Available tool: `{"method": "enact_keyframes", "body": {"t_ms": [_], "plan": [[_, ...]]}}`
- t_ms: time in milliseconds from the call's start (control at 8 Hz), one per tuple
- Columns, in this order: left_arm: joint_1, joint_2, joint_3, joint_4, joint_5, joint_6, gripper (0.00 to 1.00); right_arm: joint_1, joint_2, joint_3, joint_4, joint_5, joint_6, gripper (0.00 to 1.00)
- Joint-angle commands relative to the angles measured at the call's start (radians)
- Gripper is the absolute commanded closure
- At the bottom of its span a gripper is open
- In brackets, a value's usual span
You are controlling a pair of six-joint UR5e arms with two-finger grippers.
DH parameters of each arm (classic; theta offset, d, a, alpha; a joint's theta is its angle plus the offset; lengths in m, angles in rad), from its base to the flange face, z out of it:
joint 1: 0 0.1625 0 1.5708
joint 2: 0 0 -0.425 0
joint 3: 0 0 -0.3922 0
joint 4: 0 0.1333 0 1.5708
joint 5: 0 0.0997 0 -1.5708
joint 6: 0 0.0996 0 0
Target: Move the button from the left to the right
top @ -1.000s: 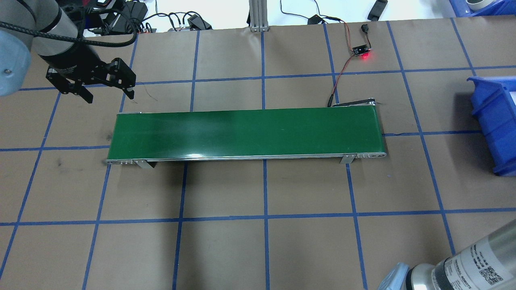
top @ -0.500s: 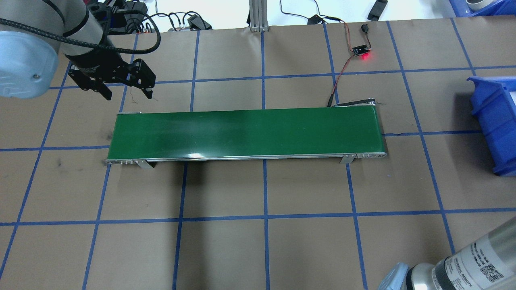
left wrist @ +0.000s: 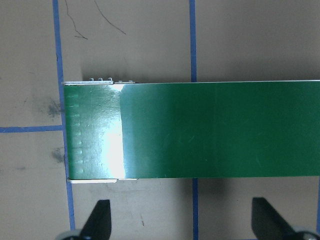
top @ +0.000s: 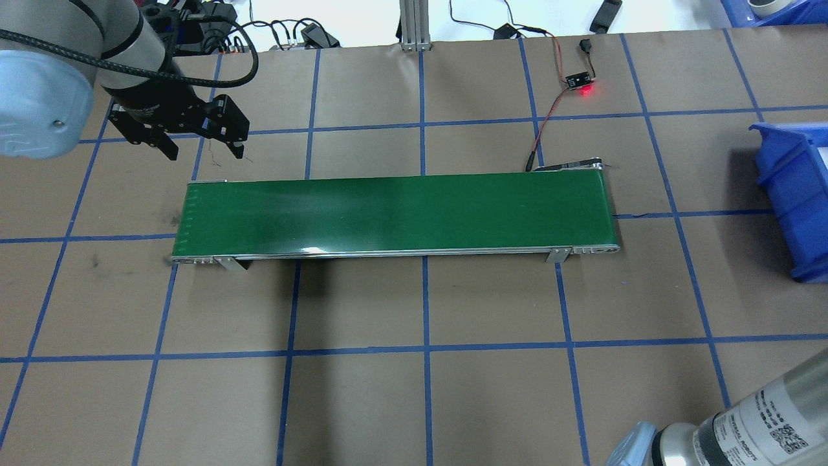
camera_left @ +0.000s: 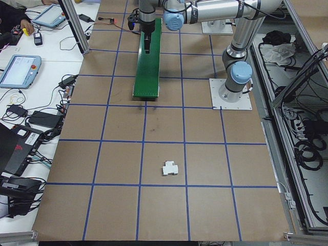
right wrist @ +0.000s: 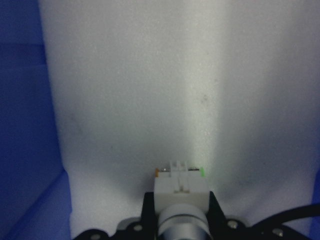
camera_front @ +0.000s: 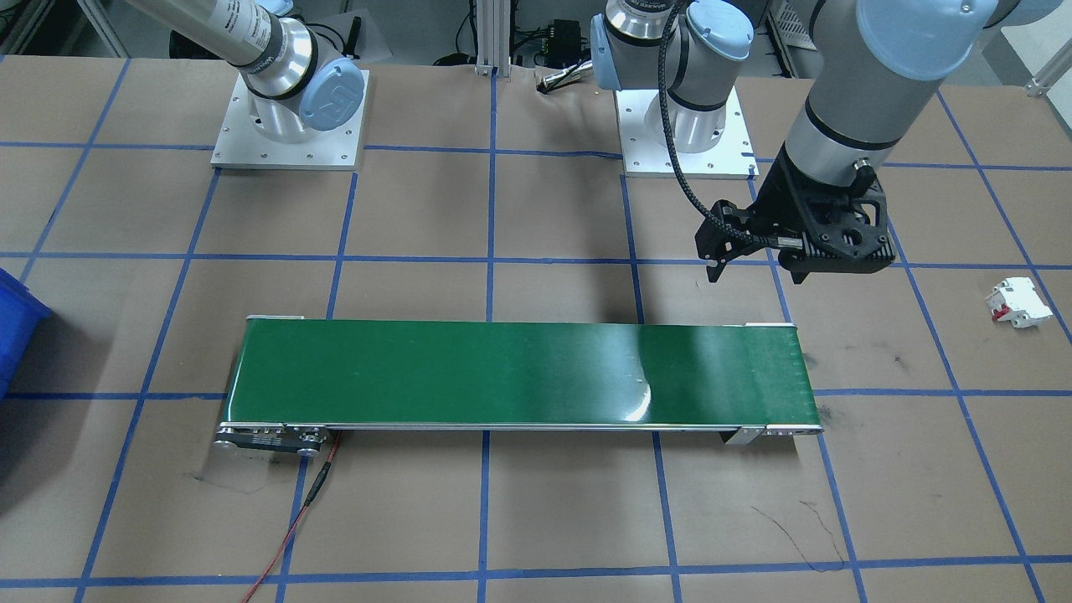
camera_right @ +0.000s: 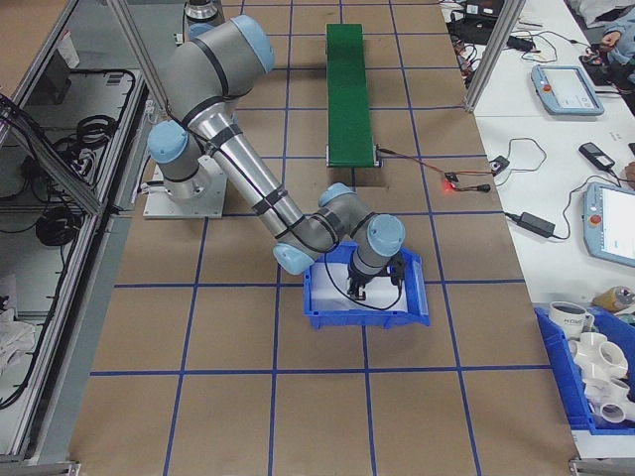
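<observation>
Now we see our right claw (right wrist: 181, 220) pinching the button (right wrist: 181, 192) over white foam inside the blue bin (camera_right: 367, 297) near the tabletop's right end; our left claw (top: 202, 145) hangs spread beside the conveyor's (top: 394, 213) left end.

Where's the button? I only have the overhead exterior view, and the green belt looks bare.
Observer: The right wrist view shows the button gripped in the right hand, with its base pointing away from the camera.
Operator: Over what?
Observer: Over the white foam inside the blue bin, going by exterior right. I cannot tell whether it touches the foam.
Operator: Anything off my left edge?
Observer: A white block with red parts lies on the table beyond the open left hand, apart from the belt.
</observation>
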Motion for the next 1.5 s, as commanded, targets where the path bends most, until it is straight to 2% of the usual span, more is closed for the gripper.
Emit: {"method": "enact_keyframes", "body": {"t_ms": [0, 125, 250, 375, 750, 1000, 1125, 1375], "plan": [[0.000, 0.001, 0.002, 0.000, 0.002, 0.000, 0.00, 0.000, -0.005, 0.006, 0.000, 0.007, 0.001, 0.47], [0.000, 0.002, 0.000, 0.000, 0.004, 0.002, 0.00, -0.002, -0.011, 0.006, 0.000, 0.004, -0.002, 0.36], [0.001, 0.004, 0.002, -0.002, 0.004, 0.002, 0.00, -0.002, -0.040, 0.005, 0.006, -0.006, -0.003, 0.20], [0.001, 0.004, 0.000, -0.002, 0.004, 0.002, 0.00, -0.003, -0.090, 0.006, 0.021, -0.007, -0.003, 0.14], [0.003, 0.005, 0.000, -0.002, 0.004, 0.002, 0.00, 0.011, -0.239, 0.008, 0.124, 0.008, 0.022, 0.03], [0.005, 0.007, 0.000, -0.002, 0.004, 0.003, 0.00, 0.096, -0.327, 0.006, 0.167, 0.078, 0.056, 0.00], [0.006, 0.009, 0.000, -0.002, 0.004, 0.003, 0.00, 0.191, -0.377, 0.006, 0.185, 0.074, 0.122, 0.00], [0.006, 0.009, -0.001, -0.003, 0.002, 0.003, 0.00, 0.366, -0.417, 0.000, 0.216, 0.065, 0.419, 0.00]]}}
